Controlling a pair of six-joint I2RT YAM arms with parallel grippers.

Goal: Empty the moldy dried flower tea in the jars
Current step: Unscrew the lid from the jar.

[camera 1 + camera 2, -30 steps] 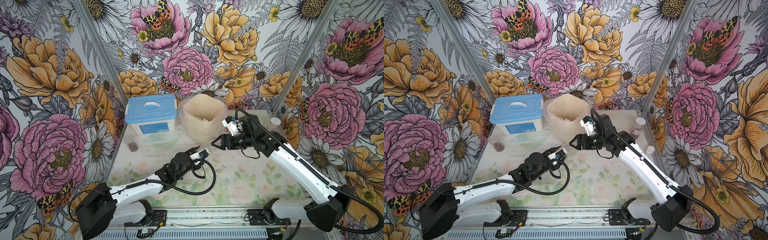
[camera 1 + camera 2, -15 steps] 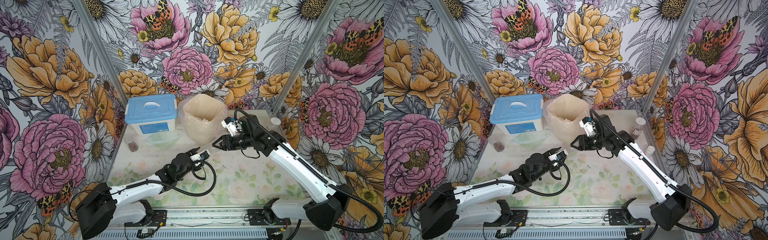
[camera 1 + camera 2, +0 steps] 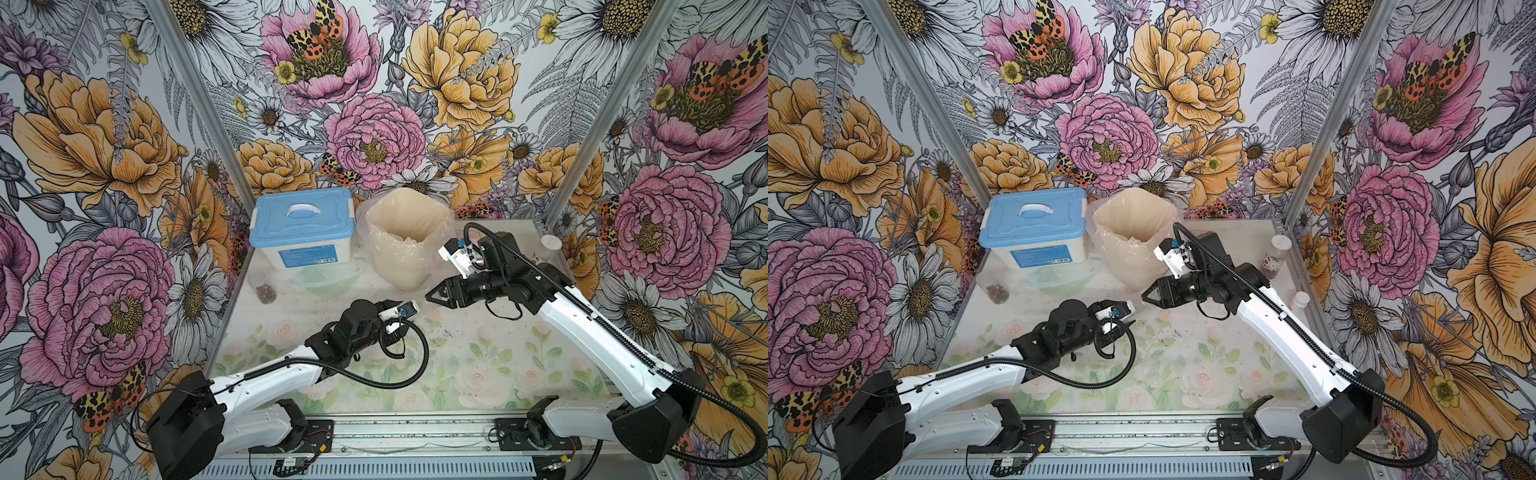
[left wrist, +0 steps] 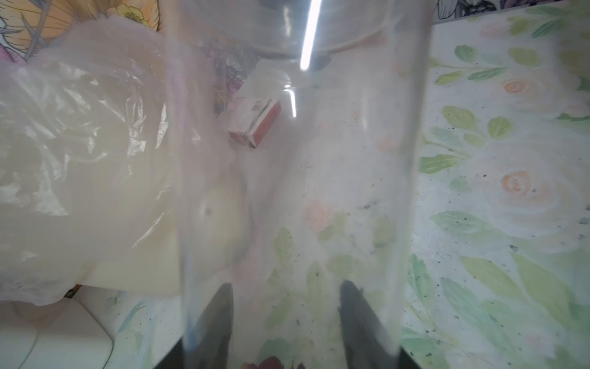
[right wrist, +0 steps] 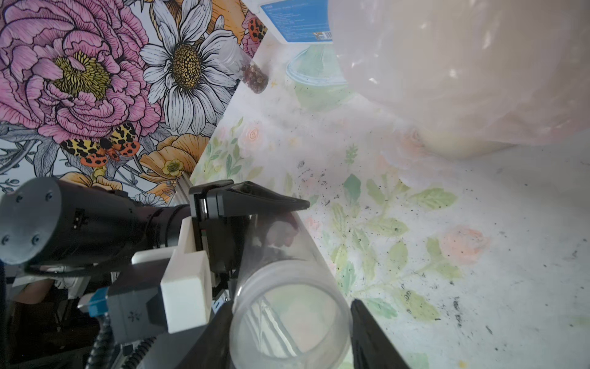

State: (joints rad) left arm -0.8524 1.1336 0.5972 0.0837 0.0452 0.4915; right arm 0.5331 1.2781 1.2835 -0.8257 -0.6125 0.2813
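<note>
**Jar Held Between Two Grippers Beside the Bin**

A clear, slim jar [image 5: 297, 265] is held tilted above the table [image 3: 478, 374], mouth end higher, just in front of the bag-lined bin [image 3: 405, 237]. The left gripper [image 4: 285, 297] clamps its base. The right gripper [image 3: 432, 296] has its jaws at either side of the open mouth, and they appear to pinch the rim. A few dark red-brown buds of tea [image 5: 281, 234] sit near the base end, and dark crumbs speckle the table.

A second jar [image 3: 264, 286] with brownish buds stands at the back left. A labelled jar [image 3: 1276, 255] stands far right, its print too small to read. The blue label and barcode on the box [image 3: 305, 226] are also illegible.

A second ago the right jaws stood wider; both arms have otherwise barely moved.
</note>
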